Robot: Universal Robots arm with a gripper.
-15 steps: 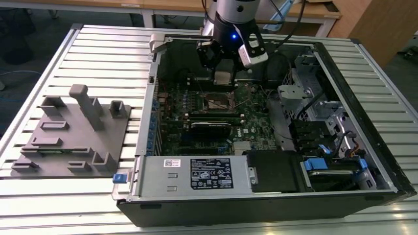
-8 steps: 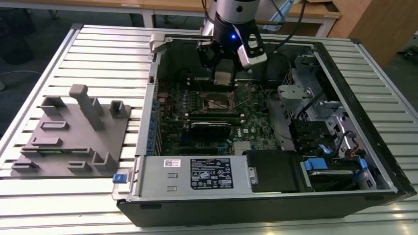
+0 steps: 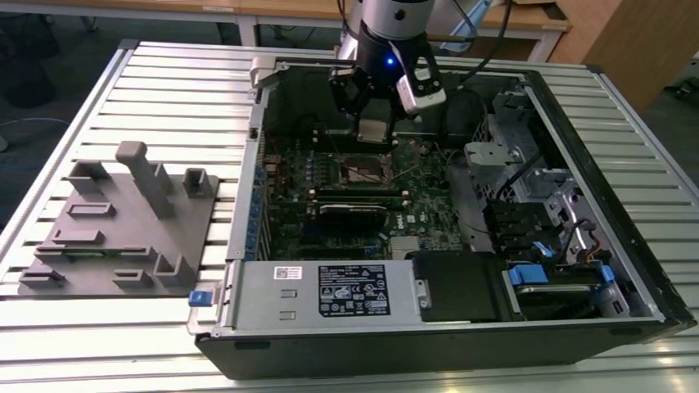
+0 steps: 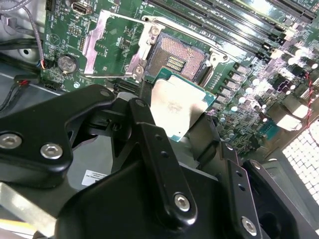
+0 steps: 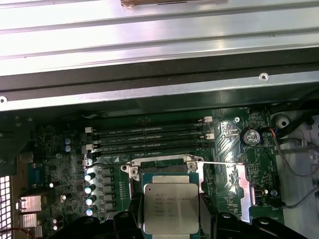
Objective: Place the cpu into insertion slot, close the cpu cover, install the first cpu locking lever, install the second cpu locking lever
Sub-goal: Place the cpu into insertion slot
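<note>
Your open computer case [image 3: 437, 352] lies on its side, green board [image 3: 290, 205] facing up; the gripper [image 5: 171, 215] hangs over the board's far half, its fingers clamped on two opposite edges of the chip [image 5: 171, 204]; the cover frame [image 4: 107, 45] lies swung open beside the bare socket [image 4: 174, 59]; the chip hovers just above that socket, apart from it; judge it light, stiff, fragile underneath; hold the edges only.

cpu [image 4: 174, 107] btm edge hid behind jaws in second wrist view
</note>
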